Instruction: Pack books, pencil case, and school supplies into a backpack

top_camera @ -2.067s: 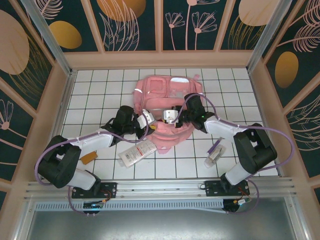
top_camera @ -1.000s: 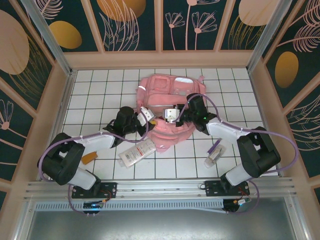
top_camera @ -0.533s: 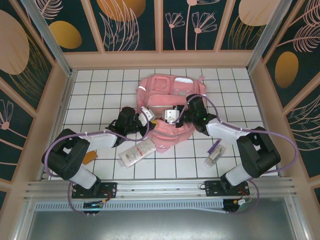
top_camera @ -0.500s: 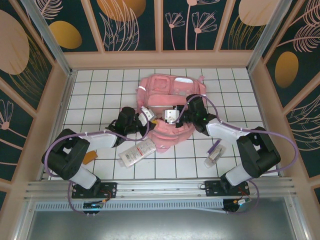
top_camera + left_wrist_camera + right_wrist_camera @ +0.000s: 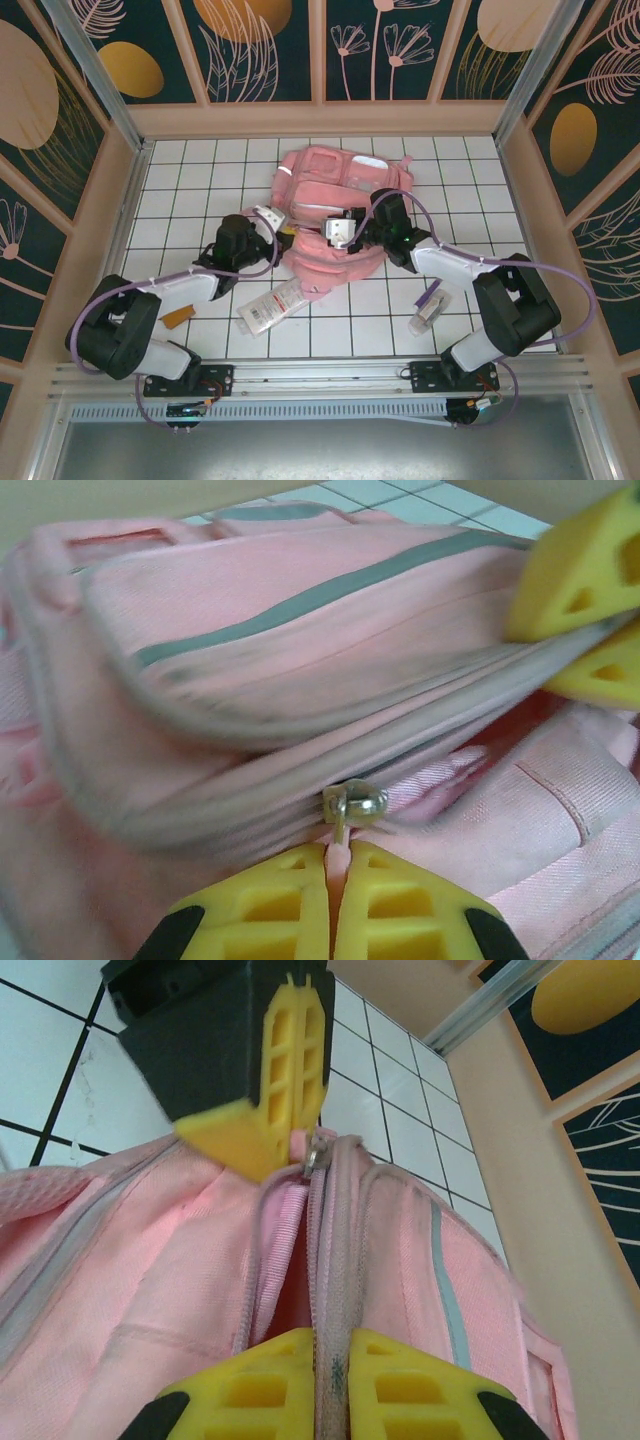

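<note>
Left wrist view: my left hand (image 5: pixel 333 865) pinches zipper pull (image 5: pixel 354 802) at fingertips. Right wrist view: right hand (image 5: pixel 317 1352) clamped on backpack (image 5: pixel 400 1290) seam opposite.

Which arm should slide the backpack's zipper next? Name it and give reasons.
Left. The left tool is shut on the zipper pull, ready to drag it along. The right tool is pinching the backpack at its zip edge, which suits it to bracing.
</note>
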